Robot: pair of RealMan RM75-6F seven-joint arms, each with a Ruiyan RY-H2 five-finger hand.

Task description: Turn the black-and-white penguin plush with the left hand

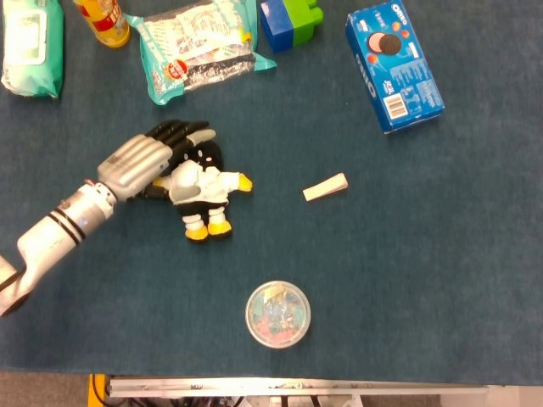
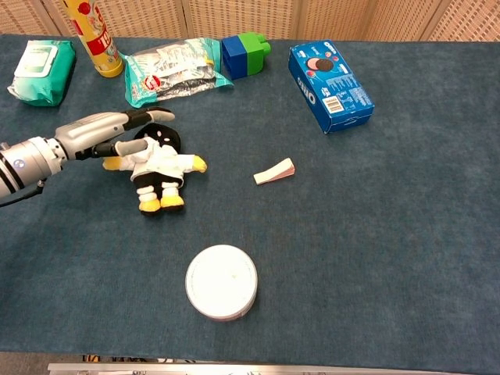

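The black-and-white penguin plush (image 1: 204, 188) (image 2: 160, 167) lies on its back on the blue table, yellow feet toward the front edge. My left hand (image 1: 153, 158) (image 2: 108, 132) reaches in from the left and rests on the plush. Its fingers (image 1: 182, 134) stretch over the black head, and its thumb (image 2: 130, 147) sits by the wing on that side, which the hand hides in the head view. The fingers are spread, not clenched around the toy. The right hand shows in neither view.
Behind the plush lie a snack bag (image 1: 199, 47), a blue-and-green block (image 1: 291, 19), a yellow bottle (image 1: 103, 19) and a wipes pack (image 1: 32, 47). An Oreo box (image 1: 394, 68) is at the back right, a pale wedge (image 1: 326, 187) to the right, and a round container (image 1: 277, 315) in front.
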